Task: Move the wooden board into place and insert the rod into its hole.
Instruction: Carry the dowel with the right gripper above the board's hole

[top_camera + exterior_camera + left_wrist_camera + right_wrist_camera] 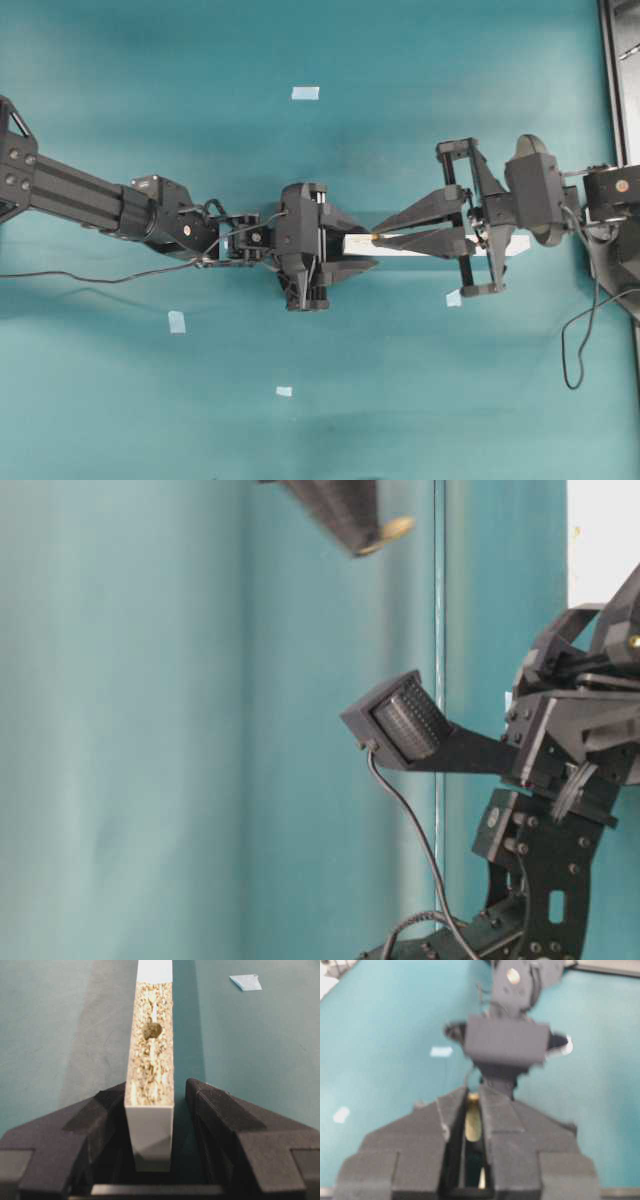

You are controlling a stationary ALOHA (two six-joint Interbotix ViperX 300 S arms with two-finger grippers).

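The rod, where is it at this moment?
The rod is pinched between the right gripper's fingers; in the overhead view it sits just right of centre, over the wooden board.

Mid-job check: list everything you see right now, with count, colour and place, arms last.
wooden board: one, whitish face, speckled tan edge with a dark hole, mid-table between both grippers.
rod: one, cream-beige, between the right gripper's fingers.
tape scraps: four visible overhead, pale blue, scattered on the table.
table: one, teal.
left gripper: black, fingers on either side of the board's end.
right gripper: black, shut on the rod, tips over the board.
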